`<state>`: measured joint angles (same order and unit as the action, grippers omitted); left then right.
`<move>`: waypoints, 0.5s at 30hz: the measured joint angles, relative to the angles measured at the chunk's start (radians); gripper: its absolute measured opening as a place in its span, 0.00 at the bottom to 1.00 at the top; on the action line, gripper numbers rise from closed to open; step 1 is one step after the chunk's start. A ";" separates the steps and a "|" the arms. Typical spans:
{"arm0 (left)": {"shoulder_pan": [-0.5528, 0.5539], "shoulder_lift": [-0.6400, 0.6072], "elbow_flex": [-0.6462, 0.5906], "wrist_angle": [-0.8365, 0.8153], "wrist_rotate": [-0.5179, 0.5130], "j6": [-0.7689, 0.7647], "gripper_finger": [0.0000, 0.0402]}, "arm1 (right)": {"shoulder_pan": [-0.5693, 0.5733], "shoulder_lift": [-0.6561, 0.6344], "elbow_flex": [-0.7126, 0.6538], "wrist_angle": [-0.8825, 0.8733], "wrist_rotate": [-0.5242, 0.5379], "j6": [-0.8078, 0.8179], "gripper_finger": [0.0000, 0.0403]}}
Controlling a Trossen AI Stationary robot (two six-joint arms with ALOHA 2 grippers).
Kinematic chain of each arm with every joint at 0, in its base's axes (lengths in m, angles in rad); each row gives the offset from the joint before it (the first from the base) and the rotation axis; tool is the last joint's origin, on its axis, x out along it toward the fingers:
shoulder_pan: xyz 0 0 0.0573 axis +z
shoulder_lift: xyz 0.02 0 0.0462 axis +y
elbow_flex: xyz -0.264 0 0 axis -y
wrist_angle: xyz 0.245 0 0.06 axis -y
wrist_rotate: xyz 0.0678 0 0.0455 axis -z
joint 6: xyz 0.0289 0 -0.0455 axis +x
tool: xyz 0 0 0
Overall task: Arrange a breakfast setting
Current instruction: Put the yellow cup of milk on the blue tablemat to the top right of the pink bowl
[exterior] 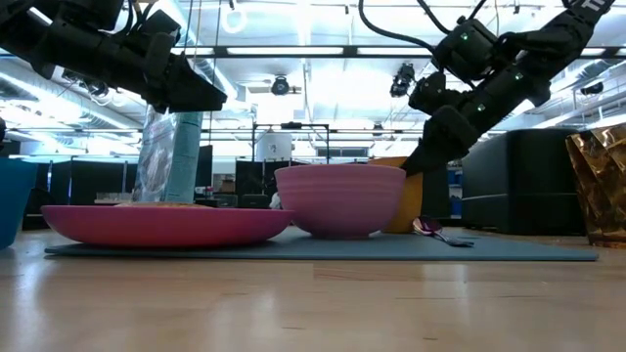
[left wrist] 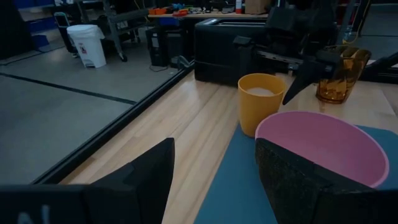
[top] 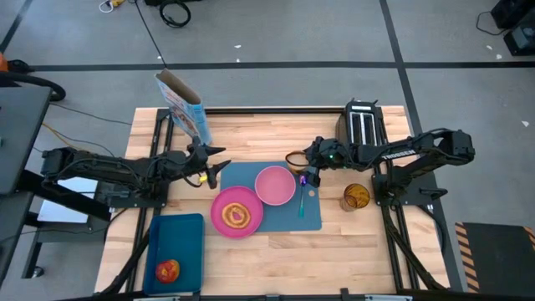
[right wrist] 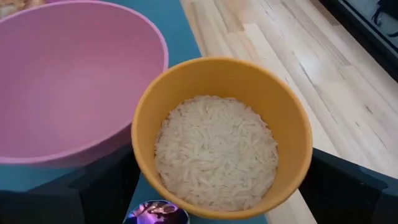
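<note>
Orange cup (right wrist: 221, 134) positioned beside the pink bowl (top: 275, 185)

The rice-filled cup is straddled by the right gripper (right wrist: 221, 186), fingers spread apart, at the blue placemat's (top: 313, 216) edge; the left gripper (left wrist: 214, 180) is held apart nearby.
</note>
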<state>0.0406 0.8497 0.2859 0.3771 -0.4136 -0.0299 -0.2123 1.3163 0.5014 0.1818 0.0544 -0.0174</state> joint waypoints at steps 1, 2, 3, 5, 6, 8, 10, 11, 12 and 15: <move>0.000 0.000 0.000 0.000 0.000 0.000 0.58 | 0.002 0.000 0.003 -0.003 0.000 0.000 0.99; 0.000 0.000 0.000 0.000 0.000 0.000 0.58 | 0.004 0.000 0.008 -0.008 -0.002 0.000 0.99; 0.000 0.000 0.000 0.000 0.000 0.000 0.58 | 0.004 0.000 0.015 -0.020 -0.004 -0.001 0.99; 0.000 0.000 0.000 0.000 0.000 0.000 0.58 | 0.004 0.000 0.034 -0.059 -0.006 -0.002 0.99; 0.000 0.000 0.000 0.000 0.000 0.000 0.58 | 0.003 0.000 0.042 -0.078 -0.005 -0.005 0.99; 0.000 0.000 0.000 0.000 0.000 0.000 0.58 | 0.003 0.000 0.060 -0.098 -0.005 -0.011 0.99; 0.000 0.000 0.000 0.000 0.000 0.000 0.58 | 0.003 0.000 0.078 -0.101 -0.012 -0.019 0.99; 0.000 0.000 0.000 0.000 0.000 0.000 0.58 | 0.003 0.000 0.086 -0.107 -0.017 -0.023 0.99; 0.000 0.000 0.000 0.000 0.000 0.000 0.58 | 0.003 0.000 0.091 -0.116 -0.022 -0.025 0.99; 0.000 0.000 0.000 -0.001 0.000 0.006 0.58 | 0.004 0.001 0.106 -0.123 -0.024 -0.030 0.99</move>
<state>0.0406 0.8497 0.2859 0.3759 -0.4137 -0.0238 -0.2085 1.3174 0.6075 0.0592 0.0299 -0.0478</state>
